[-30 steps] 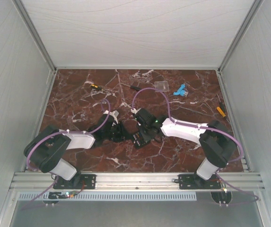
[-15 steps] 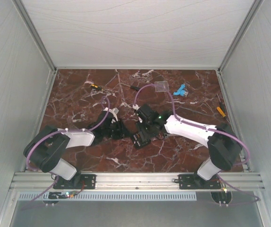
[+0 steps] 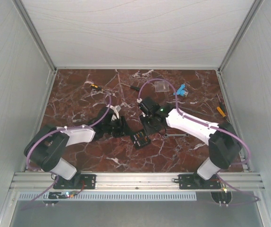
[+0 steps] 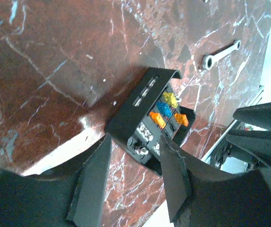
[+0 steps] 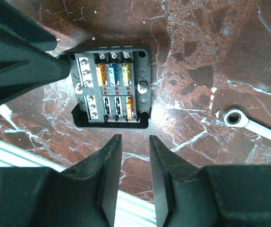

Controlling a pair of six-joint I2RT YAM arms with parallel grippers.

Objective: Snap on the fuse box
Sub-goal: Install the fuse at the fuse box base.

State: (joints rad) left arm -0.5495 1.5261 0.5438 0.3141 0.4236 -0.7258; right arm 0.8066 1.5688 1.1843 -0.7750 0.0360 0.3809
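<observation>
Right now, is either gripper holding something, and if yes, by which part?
Nothing is held. The fuse box lies free on the table; the left gripper and the right gripper stand open near it.

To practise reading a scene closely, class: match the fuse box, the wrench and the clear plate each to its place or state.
Column one: 1 fuse box; 2 wrench; 3 clear plate.
Column two: A near the far edge of the table; B face up, coloured fuses showing; C lying flat just right of the black box.
Pairs: 1-B, 2-C, 3-A.
</observation>
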